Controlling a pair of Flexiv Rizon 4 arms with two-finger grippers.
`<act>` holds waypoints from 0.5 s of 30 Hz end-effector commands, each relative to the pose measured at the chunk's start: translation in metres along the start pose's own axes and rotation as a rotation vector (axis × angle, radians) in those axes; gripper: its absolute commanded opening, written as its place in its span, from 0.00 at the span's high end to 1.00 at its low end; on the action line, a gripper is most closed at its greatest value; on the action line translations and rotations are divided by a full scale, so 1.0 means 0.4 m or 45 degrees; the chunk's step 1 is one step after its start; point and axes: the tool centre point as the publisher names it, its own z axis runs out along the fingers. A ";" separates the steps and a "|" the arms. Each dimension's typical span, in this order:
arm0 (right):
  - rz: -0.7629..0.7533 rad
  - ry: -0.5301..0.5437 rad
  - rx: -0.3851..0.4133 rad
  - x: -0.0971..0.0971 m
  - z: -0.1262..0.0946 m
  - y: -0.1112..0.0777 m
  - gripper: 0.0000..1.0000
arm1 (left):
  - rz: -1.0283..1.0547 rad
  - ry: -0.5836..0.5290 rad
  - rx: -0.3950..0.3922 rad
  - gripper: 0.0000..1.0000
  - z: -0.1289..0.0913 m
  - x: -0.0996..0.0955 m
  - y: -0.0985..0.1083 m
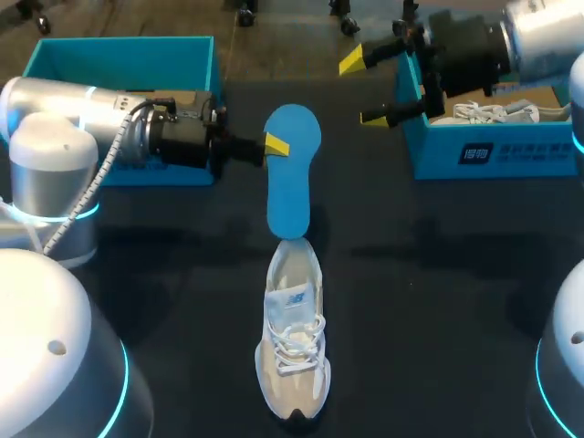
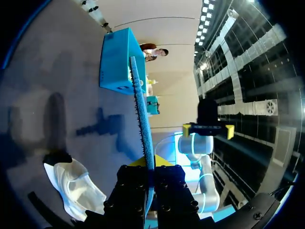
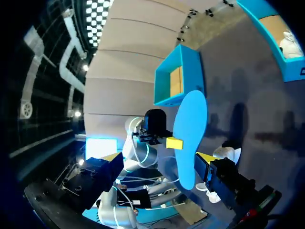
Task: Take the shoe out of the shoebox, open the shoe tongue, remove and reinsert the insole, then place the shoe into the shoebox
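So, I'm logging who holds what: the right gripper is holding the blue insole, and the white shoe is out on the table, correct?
Not quite. It is the left gripper that is shut on the blue insole; the right gripper is open and holds nothing. The white shoe is indeed out on the table. The head view shows it.

The insole (image 1: 290, 182) looks like matt blue foam, nubbly along its edge. At its 6 o'clock, the shoe (image 1: 294, 342) is pale cloth mesh with cord laces. The bench (image 1: 438, 274) is dark and matt.
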 end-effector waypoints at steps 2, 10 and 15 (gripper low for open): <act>0.095 -0.535 0.045 0.046 0.013 0.010 0.00 | -0.011 0.006 0.016 1.00 0.022 -0.006 0.002; 0.146 -0.782 0.037 0.083 0.023 -0.008 0.00 | -0.042 0.033 0.024 1.00 0.032 -0.008 -0.003; 0.176 -0.935 0.024 0.110 0.033 -0.016 0.00 | -0.071 0.039 0.025 1.00 0.040 -0.009 -0.006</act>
